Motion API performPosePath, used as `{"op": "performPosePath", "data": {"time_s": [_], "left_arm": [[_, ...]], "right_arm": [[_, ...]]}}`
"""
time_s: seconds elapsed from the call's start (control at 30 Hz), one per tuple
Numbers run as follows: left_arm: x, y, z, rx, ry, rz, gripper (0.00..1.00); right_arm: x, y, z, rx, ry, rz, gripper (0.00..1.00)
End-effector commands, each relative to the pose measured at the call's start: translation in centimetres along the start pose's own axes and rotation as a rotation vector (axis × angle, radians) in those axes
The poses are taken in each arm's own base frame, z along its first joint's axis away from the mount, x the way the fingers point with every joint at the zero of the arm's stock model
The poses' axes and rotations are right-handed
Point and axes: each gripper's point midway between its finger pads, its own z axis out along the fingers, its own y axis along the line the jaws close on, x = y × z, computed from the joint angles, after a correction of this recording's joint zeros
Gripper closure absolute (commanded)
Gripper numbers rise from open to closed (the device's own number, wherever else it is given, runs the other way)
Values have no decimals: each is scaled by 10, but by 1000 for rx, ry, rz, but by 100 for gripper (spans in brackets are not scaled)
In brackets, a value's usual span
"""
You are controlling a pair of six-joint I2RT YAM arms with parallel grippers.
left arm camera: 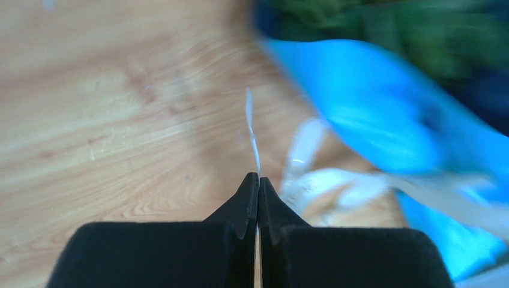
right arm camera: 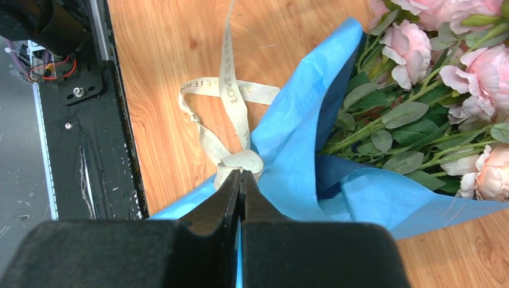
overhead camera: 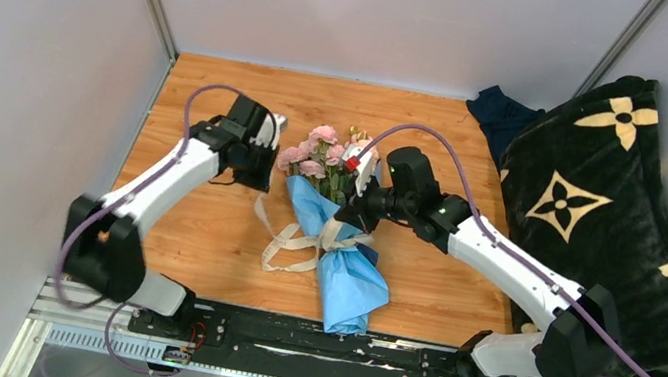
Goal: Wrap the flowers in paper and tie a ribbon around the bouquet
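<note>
The bouquet lies in the middle of the table, a cone of light blue paper (overhead camera: 351, 277) with pink flowers (overhead camera: 321, 151) at its far end. A cream ribbon (overhead camera: 286, 242) circles the cone and loops to its left. My left gripper (overhead camera: 253, 174) is shut on a thin strand of the ribbon (left arm camera: 251, 120), seen edge-on above the tips (left arm camera: 258, 175); this view is blurred. My right gripper (overhead camera: 353, 214) is shut with its tips (right arm camera: 240, 173) pinched on the ribbon knot (right arm camera: 245, 162) against the paper (right arm camera: 300, 138). The roses (right arm camera: 414, 51) and green leaves spill out at the far end.
A black blanket with beige flower shapes (overhead camera: 600, 210) is heaped along the right side, with a dark blue cloth (overhead camera: 499, 113) behind it. A black rail (overhead camera: 316, 338) runs along the near edge. Grey walls close in the table on three sides.
</note>
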Motion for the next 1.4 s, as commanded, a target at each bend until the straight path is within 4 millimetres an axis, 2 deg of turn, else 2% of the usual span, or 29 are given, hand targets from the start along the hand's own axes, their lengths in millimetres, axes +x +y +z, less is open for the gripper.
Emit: {"op": "performPosePath", "data": {"time_s": [0.0,0.13,0.2,0.23,0.3,0.37,0.43,0.5,0.57,0.63,0.67,0.77,0.83,0.9,0.93,0.97,1.07,1.13,1.17,1.2,1.27,1.3,1.37], "left_arm": [[-6,-95,-105,321,-171,375,100],[45,-186,-155,608,-199,769,100],[57,-226,-172,663,-235,984,100],[64,-242,-170,675,-230,1076,100],[63,-286,-186,734,-291,1243,100],[70,-325,-190,790,-312,1365,100],[86,-358,-182,844,-284,1452,100],[105,-378,-179,920,-248,1497,100],[115,-387,-167,937,-222,1544,100],[121,-388,-153,943,-202,1597,100],[125,-388,-149,953,-199,1630,94],[124,-388,-152,951,-248,1713,59],[110,-384,-159,886,-310,1736,47],[93,-370,-167,782,-394,1773,43],[82,-360,-182,737,-474,1781,42],[75,-352,-180,695,-512,1769,41],[41,-315,-214,623,-726,1556,39],[10,-276,-218,548,-803,1361,44],[8,-260,-217,534,-820,1309,47],[-1,-233,-208,492,-829,1248,48],[2,-194,-189,461,-833,1189,49],[8,-179,-177,455,-835,1170,48],[24,-164,-157,469,-839,1156,46]], "right_arm": [[-7,-14,-1,7,-6,59,100],[-6,-14,8,-57,2,85,100],[-5,-17,10,-63,7,93,100],[-4,-18,11,-67,9,97,100],[-8,-19,12,-78,4,96,100],[-9,-20,11,-83,0,94,100],[-10,-21,10,-94,-7,98,100],[-10,-25,8,-86,-9,102,100],[-8,-26,7,-81,-4,95,100],[-6,-26,6,-79,2,92,100],[-5,-25,5,-81,6,91,100],[-2,-24,5,-84,12,85,100],[-2,-24,4,-84,21,85,100],[-3,-22,2,-89,21,84,100],[-4,-21,1,-93,19,86,100],[-4,-20,0,-95,16,87,100],[-6,-18,-3,-85,11,102,100],[-8,-16,-5,-79,0,106,100],[-9,-14,-6,-78,-5,109,100],[-12,-10,-7,-82,-19,102,100],[-19,-2,-8,-97,-42,76,100],[-23,4,-9,-115,-56,49,100],[-31,19,-9,-164,-92,-26,100]]}}
